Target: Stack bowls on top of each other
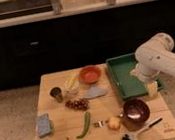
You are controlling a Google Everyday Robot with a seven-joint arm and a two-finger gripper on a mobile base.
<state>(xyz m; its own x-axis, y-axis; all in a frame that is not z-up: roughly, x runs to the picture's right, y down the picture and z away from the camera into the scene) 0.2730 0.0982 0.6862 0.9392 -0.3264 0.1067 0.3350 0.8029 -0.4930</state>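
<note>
gripper [152,89] at front-right corner of green rectangular bin [120,76], grip state can't tell. glossy dark reddish-brown bowl [135,112] near it, front-right on wooden table [65,124]; bright orange-red bowl [90,74] well apart, back centre.

On the table [64,121] the far bowl [90,74] sits upper centre, the bin [125,75] just right of it. The near bowl [135,112] lies lower right, the gripper [152,89] just up-right of it.
</note>
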